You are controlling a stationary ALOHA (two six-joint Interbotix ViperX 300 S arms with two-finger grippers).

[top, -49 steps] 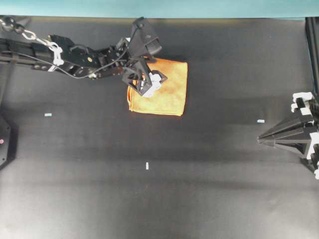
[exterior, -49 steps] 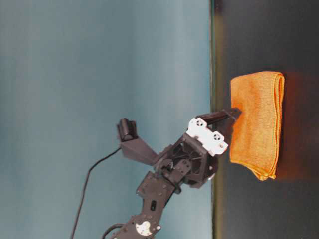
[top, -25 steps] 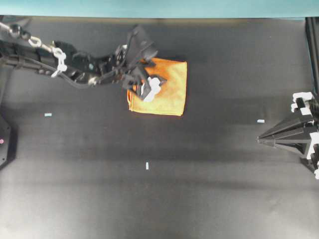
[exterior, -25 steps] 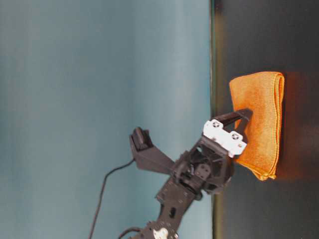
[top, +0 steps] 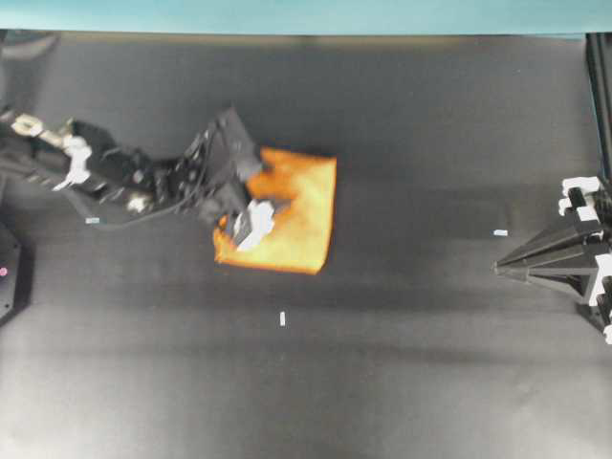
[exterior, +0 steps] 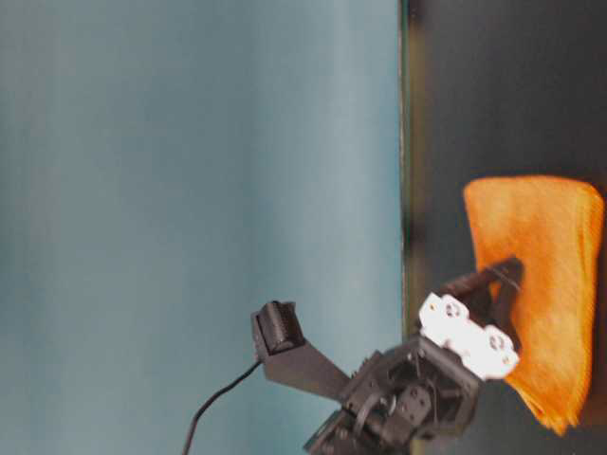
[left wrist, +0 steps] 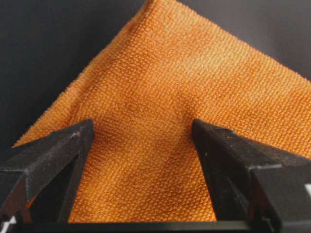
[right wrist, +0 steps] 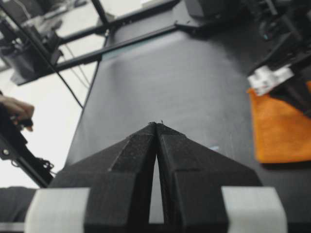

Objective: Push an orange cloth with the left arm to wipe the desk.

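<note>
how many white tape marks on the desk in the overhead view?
3. One at left beside the left arm, one below the orange cloth, one at right near the right gripper. The arm or cloth may hide others.

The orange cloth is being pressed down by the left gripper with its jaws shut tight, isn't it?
Not quite. The left gripper does press on the orange cloth, but its jaws stand wide open, one finger on each side, as the left wrist view shows.

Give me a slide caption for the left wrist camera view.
Open left gripper straddling the orange cloth on the black desk.
</note>
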